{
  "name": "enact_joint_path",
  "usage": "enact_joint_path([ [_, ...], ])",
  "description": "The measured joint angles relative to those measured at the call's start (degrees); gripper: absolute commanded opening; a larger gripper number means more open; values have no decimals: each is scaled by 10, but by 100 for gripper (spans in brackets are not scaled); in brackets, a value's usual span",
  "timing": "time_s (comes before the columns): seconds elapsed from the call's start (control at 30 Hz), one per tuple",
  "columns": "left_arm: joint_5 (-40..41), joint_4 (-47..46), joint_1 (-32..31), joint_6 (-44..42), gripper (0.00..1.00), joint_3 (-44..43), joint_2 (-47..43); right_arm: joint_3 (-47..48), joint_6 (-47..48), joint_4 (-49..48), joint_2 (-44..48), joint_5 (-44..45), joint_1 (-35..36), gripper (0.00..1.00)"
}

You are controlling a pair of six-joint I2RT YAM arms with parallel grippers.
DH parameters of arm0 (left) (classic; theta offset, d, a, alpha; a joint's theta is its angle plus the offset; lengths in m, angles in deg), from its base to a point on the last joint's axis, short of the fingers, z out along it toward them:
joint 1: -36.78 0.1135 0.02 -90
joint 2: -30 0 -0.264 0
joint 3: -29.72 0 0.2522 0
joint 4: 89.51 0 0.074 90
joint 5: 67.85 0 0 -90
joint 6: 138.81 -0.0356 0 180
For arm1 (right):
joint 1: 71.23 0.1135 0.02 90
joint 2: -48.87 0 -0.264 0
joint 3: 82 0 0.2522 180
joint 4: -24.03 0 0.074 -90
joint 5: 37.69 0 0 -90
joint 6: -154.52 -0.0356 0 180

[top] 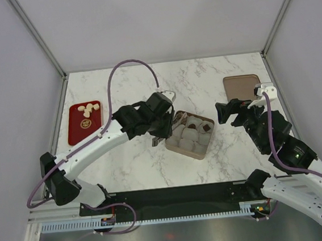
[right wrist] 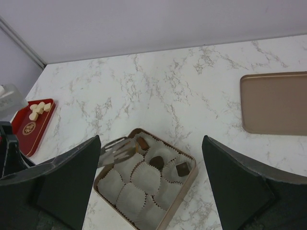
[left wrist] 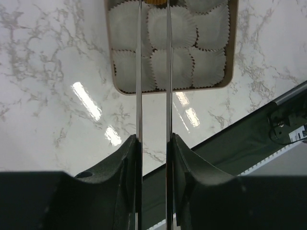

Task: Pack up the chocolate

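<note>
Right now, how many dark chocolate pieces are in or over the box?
3. One dark piece is at the tips of the tongs, in the far corner of the box. A second dark piece lies mid-box and a third dark piece near the right rim. The tongs may hide more.

The white marbled worktop (top: pixel 131 163) carries three things. A square tan box (top: pixel 183 153) lies under the tips of the left pincer (top: pixel 172 126). A red tray (top: pixel 78 137) sits well to that pincer's left, near the worktop's edge. A flat tan lid (top: pixel 241 86) lies ahead and right of the right pincer (top: pixel 224 114).
</note>
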Motion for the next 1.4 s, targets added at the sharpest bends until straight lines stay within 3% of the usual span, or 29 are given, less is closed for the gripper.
enact_joint_path([
  [0.17, 3, -9, -51, 14, 35, -1, 34, 0, 0, 6, -2, 7, 0, 95],
  [0.47, -16, -44, -84, 28, 37, -1, 58, 0, -1, 7, -3, 9, 0, 95],
  [1.4, -40, -68, -99, 48, 43, 4, 87, 0, -9, 8, -2, 10, 0, 95],
])
